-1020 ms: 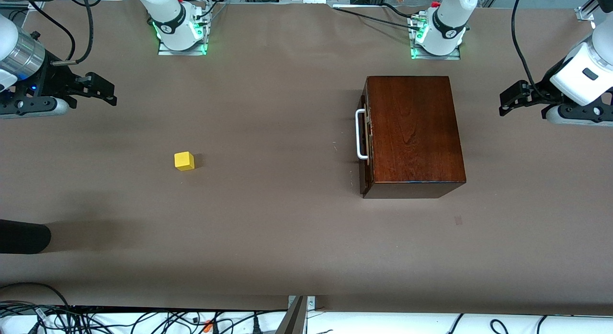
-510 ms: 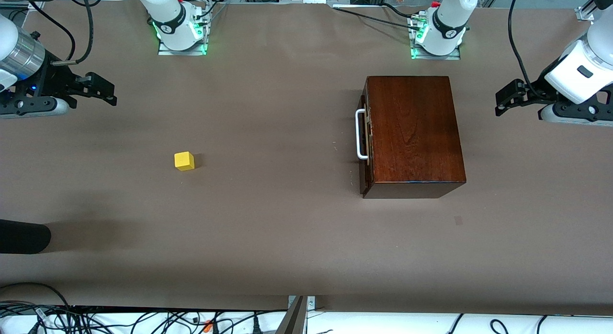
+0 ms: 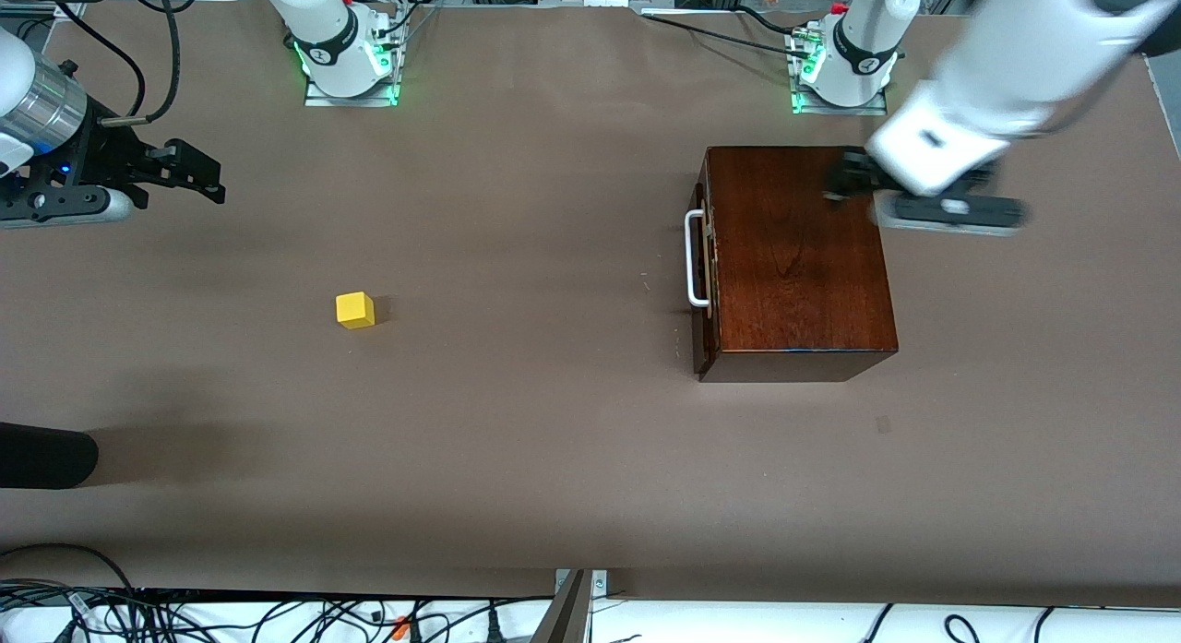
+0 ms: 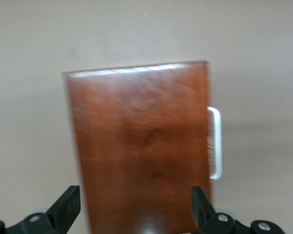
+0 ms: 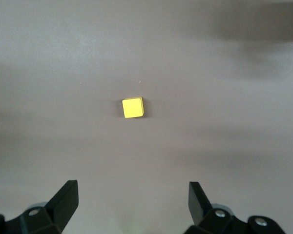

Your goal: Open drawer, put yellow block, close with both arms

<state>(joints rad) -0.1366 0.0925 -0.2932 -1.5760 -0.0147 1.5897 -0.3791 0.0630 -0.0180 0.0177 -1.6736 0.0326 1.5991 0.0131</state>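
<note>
The dark mahogany box (image 3: 798, 256) stands toward the left arm's end of the table, its drawer shut, the white bar handle (image 3: 695, 258) facing the table's middle. The box (image 4: 141, 146) and handle (image 4: 215, 144) also show in the left wrist view. My left gripper (image 3: 844, 184) is open and empty, up in the air over the box's top corner nearest its base. The yellow block (image 3: 355, 310) sits on the table toward the right arm's end; it also shows in the right wrist view (image 5: 133, 107). My right gripper (image 3: 208, 174) is open and empty, waiting high over that end.
The brown table (image 3: 517, 422) carries only the box and the block. A black object (image 3: 46, 456) juts in at the table's edge at the right arm's end, nearer the camera. Cables (image 3: 277, 615) lie along the front edge.
My left arm has swung in fast from the table's end to over the box's top. The right arm, block and box have not moved.
</note>
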